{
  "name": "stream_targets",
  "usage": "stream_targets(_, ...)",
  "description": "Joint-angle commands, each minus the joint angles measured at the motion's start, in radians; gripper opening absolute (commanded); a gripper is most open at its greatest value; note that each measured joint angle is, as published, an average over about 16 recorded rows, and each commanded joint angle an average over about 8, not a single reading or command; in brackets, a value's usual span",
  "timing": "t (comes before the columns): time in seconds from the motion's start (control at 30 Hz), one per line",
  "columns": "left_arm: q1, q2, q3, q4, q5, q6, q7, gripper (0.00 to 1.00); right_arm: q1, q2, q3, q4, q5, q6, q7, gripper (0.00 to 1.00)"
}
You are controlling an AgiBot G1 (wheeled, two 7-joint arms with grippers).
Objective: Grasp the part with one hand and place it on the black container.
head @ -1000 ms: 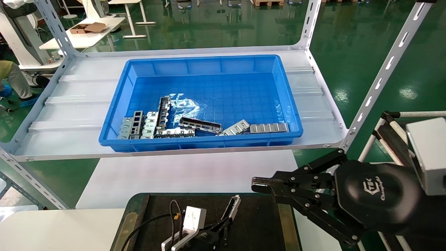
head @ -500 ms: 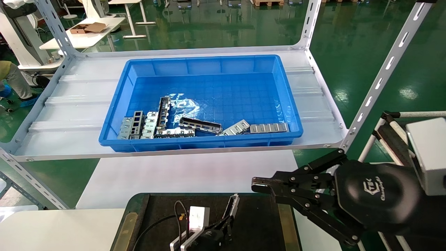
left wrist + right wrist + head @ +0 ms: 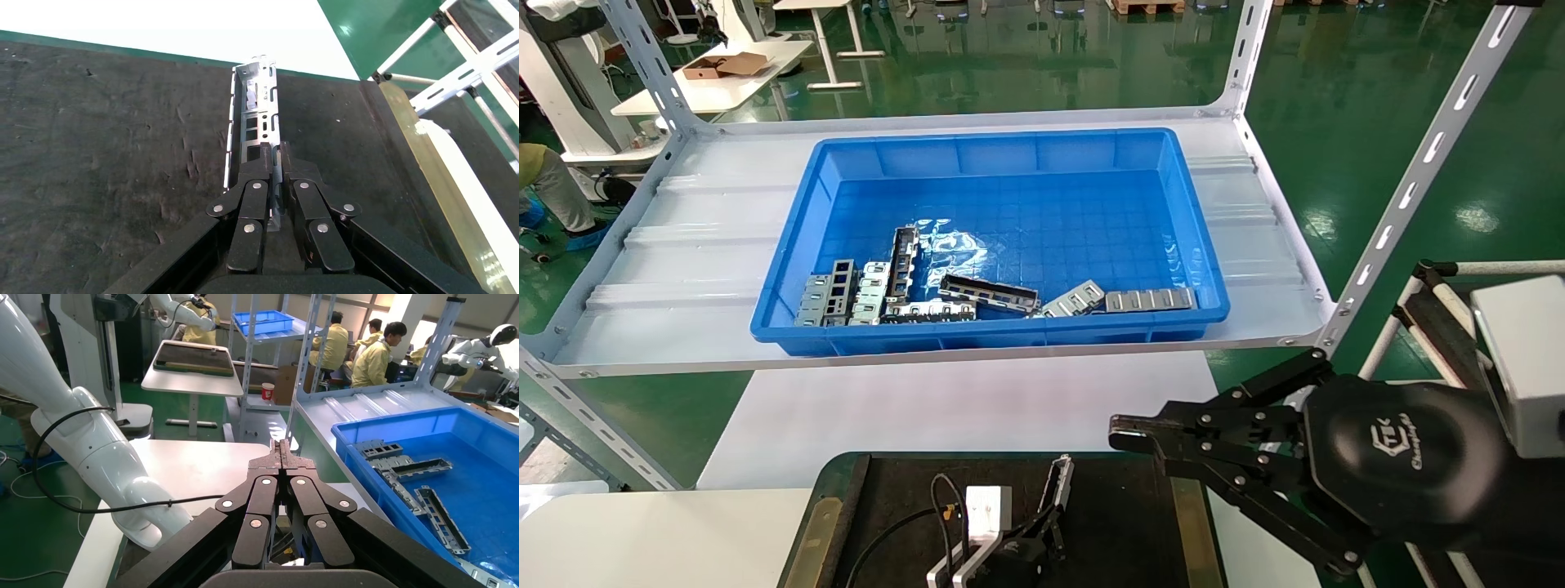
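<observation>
The part [image 3: 1059, 484] is a long narrow silver channel. My left gripper [image 3: 1048, 523] is shut on its near end, low over the black container [image 3: 1124, 523] at the bottom centre. In the left wrist view the part [image 3: 256, 110] juts straight out from the closed jaws of my left gripper [image 3: 274, 160], close over the matte black surface [image 3: 110, 153]; I cannot tell if it touches. My right gripper [image 3: 1128, 433] is shut and empty, hovering at the container's right side. It also shows in the right wrist view [image 3: 280, 450].
A deep blue bin [image 3: 1173, 188] on the white shelf [image 3: 707, 237] holds several silver pieces and a similar long dark-centred housing [image 3: 989, 292]. Slotted shelf posts [image 3: 1418, 175] stand right. A brass strip [image 3: 440, 184] edges the container. A white table [image 3: 911, 408] lies behind it.
My left gripper has moved slightly right and down with the part, which now lies lower and flatter over the black container. My right arm has not moved.
</observation>
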Motion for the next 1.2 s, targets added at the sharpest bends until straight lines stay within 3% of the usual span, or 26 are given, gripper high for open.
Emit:
stream_targets(0.03,0.002,0.007,-0.002,0.003,0.000,-0.012,-0.001,0.00,0.000,0.000,0.000,0.000,0.000,0.000,0.000,0.00)
stream_targets(0.23,0.007,0.020,-0.003,0.006,-0.006,-0.034,-0.004,0.00,0.000,0.000,0.000,0.000,0.000,0.000,0.000,0.00)
stream_targets(0.3,0.008,0.023,-0.002,0.007,-0.009,-0.040,-0.004,0.07,0.000,0.000,0.000,0.000,0.000,0.000,0.000,0.06)
stream_targets(0.37,0.008,0.025,-0.001,0.007,-0.012,-0.046,-0.004,0.24,0.000,0.000,0.000,0.000,0.000,0.000,0.000,0.23)
stream_targets(0.53,0.009,0.028,0.001,0.005,-0.021,-0.057,-0.007,0.84,0.000,0.000,-0.001,0.000,0.000,0.000,0.000,0.84)
stream_targets(0.6,0.008,0.029,0.003,0.003,-0.025,-0.059,-0.008,0.97,0.000,0.000,-0.001,0.000,0.000,0.000,0.000,0.97)
stream_targets(1.2,0.003,0.028,0.018,-0.039,-0.058,-0.079,-0.013,1.00,0.000,0.000,-0.001,0.000,0.001,0.000,-0.001,1.00)
